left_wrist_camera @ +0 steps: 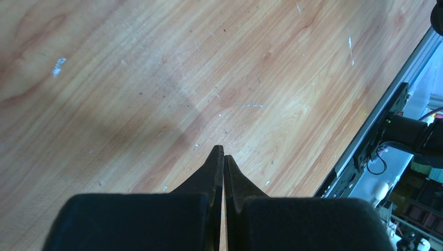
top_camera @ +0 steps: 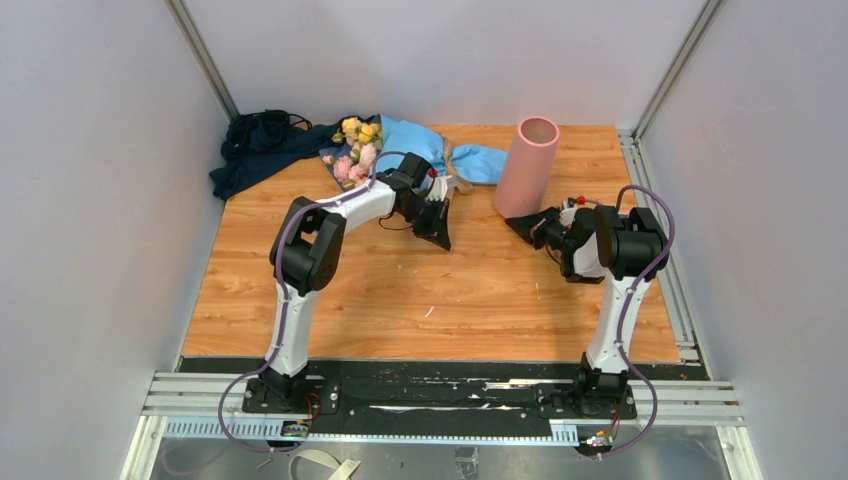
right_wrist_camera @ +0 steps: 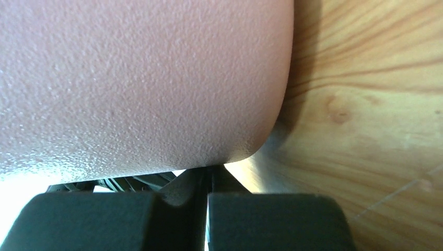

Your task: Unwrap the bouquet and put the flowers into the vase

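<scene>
On the light wooden table top (top_camera: 420, 300), the left gripper (top_camera: 440, 232) is seen with its black fingers pressed together and nothing between them. The closed seam itself is shown only in the left wrist view, with bare wood beyond it. The right gripper (top_camera: 522, 224) is likewise closed and empty, its tip set at the foot of the tall matte pink cylindrical vase (top_camera: 527, 165). Contact cannot be judged from above. In the right wrist view the grainy pink wall fills the upper left of the frame and the fingertips are hidden behind its lower edge. Further back, left of the upright vase, the bouquet (top_camera: 400, 150) is laid down: pink and yellow flowers (top_camera: 355, 152) in a blue paper wrap (top_camera: 420, 140) with a tan raffia ribbon (top_camera: 457, 178), shown overhead only. A dark navy cloth heap (top_camera: 255, 150) is found just beside it, in the far left corner.
</scene>
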`<move>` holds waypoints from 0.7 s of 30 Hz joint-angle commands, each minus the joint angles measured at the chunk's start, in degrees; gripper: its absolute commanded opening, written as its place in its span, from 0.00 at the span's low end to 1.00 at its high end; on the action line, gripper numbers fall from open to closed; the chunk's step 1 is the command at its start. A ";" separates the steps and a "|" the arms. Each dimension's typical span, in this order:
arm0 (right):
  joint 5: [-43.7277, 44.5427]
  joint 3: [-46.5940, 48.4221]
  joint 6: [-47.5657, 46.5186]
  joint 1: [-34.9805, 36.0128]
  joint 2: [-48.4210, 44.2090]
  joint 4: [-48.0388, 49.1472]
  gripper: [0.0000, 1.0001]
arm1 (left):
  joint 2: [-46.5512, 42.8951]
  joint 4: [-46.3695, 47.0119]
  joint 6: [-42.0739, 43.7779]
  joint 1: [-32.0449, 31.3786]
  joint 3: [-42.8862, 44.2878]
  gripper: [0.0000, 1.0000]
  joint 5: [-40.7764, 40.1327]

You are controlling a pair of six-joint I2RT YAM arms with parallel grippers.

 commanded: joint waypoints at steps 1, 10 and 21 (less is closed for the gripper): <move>2.44 1.29 -2.05 0.90 1.24 -3.19 0.00 | 1.66 -0.39 -0.60 1.07 2.93 0.00 1.41; 1.08 0.34 -2.30 1.09 -2.34 -5.92 0.00 | 6.79 4.31 -7.28 1.50 12.03 0.16 3.99; -1.38 -9.38 -11.03 1.09 -21.72 -24.65 0.00 | 15.92 24.24 -23.92 0.45 18.35 0.00 3.85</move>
